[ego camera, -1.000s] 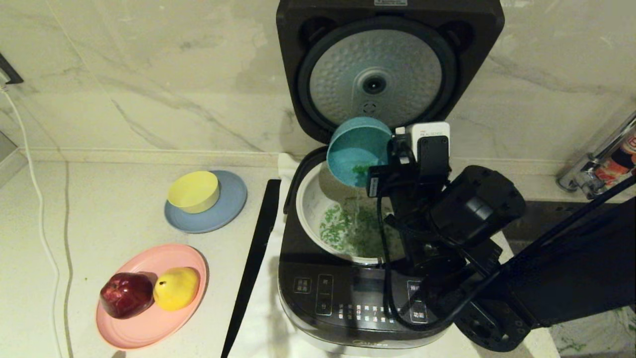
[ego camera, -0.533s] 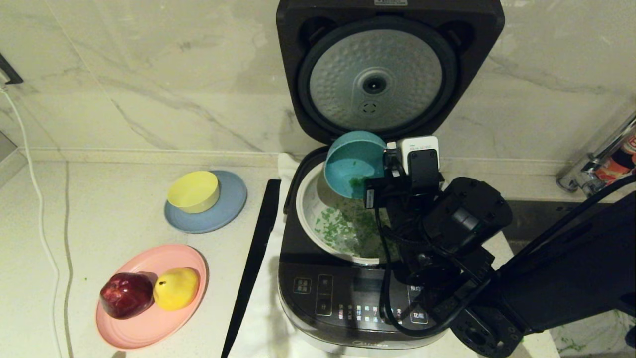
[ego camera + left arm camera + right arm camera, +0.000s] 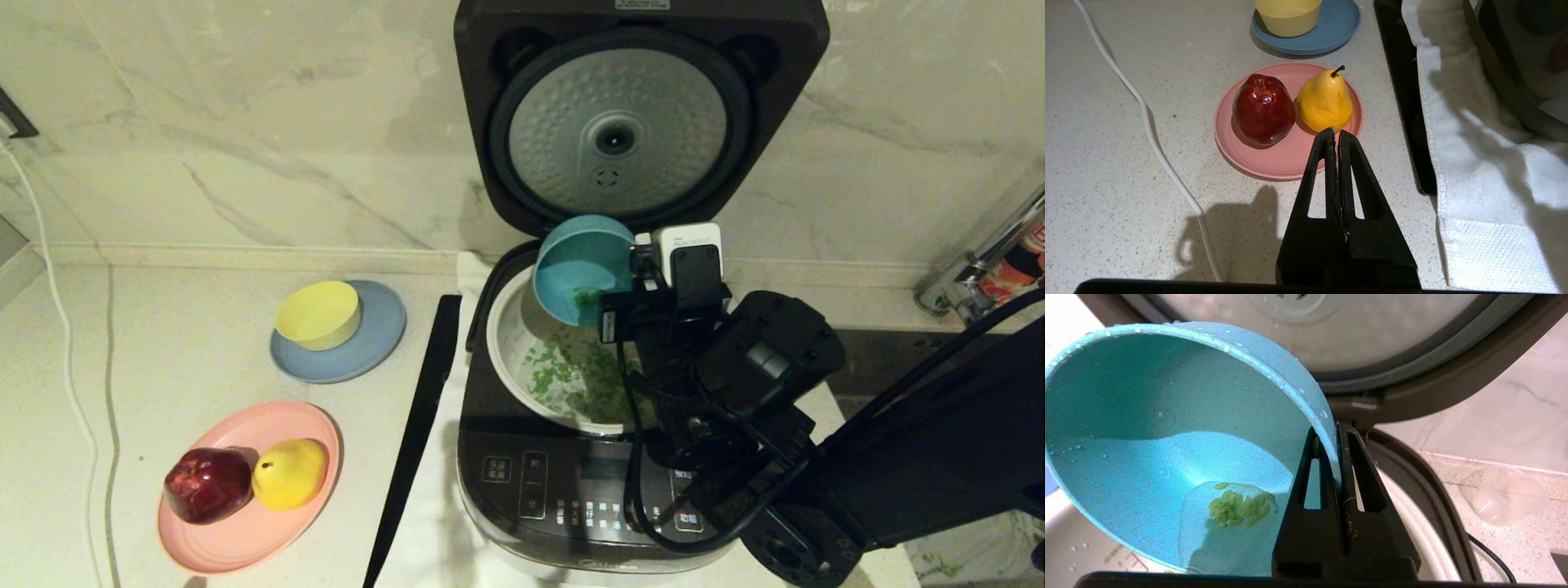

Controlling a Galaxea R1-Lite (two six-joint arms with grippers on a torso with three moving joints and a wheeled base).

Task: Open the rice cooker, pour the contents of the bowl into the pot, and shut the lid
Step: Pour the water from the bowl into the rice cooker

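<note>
Black right claw (image 3: 1338, 435) is clamped on the rim of the bowl (image 3: 1180, 428), one finger inside the wall, one outside. The bowl is held tipped over the pot (image 3: 514, 343), mouth facing down toward 7 o'clock in the head view. A small clump of the contents (image 3: 1237, 504) is left in a film of water at the low side of the bowl; most of the green bits (image 3: 571, 380) are already seen lying in the pot. The lid (image 3: 641, 114) stands fully open at 12 o'clock behind the bowl. The rice cooker (image 3: 588, 482) sits on a white towel (image 3: 1486, 175) on the desk (image 3: 1106, 163).

Judgement: pour nearly done, residue stuck wet. The tilt should be steepened and held over the pot centre, perhaps with a light shake, so the last bits slide off the low rim. Grip on the thin wet rim should be kept firm; slip risk is real. Clearance from the open lid behind should be watched.

Left claw (image 3: 1337, 134) is parked above the desk, fingers pressed together and empty, near a pink plate (image 3: 1286, 159) with a red apple (image 3: 1263, 108) and a yellow pear (image 3: 1325, 102).
</note>
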